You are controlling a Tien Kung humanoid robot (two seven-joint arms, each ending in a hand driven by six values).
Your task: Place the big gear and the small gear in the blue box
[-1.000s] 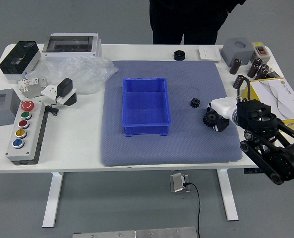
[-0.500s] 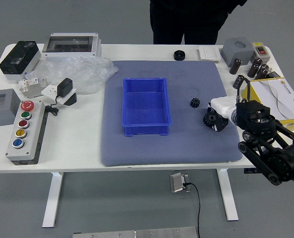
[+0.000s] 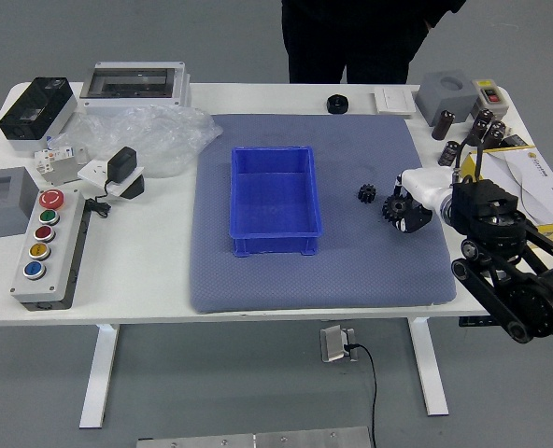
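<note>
1. The robot's right hand (image 3: 428,187) and the big gear (image 3: 394,208) have moved up the image together since the earlier frame; the small gear (image 3: 366,193) and blue box (image 3: 276,245) hold their places.
2. The hand pinches the big gear from the right, its digits around the toothed edge, apparently to lift it without covering its left side. Whether it is off the gray-blue mat (image 3: 333,280) cannot be told.
3. The small gear lies between hand and box (convenient for a second trip), probably so both carries run left.
4. The box stands open-topped on the mat's left half, likely to allow a drop from above.
5. A person in black (image 3: 356,42) stands at the far side, hands unseen.
</note>
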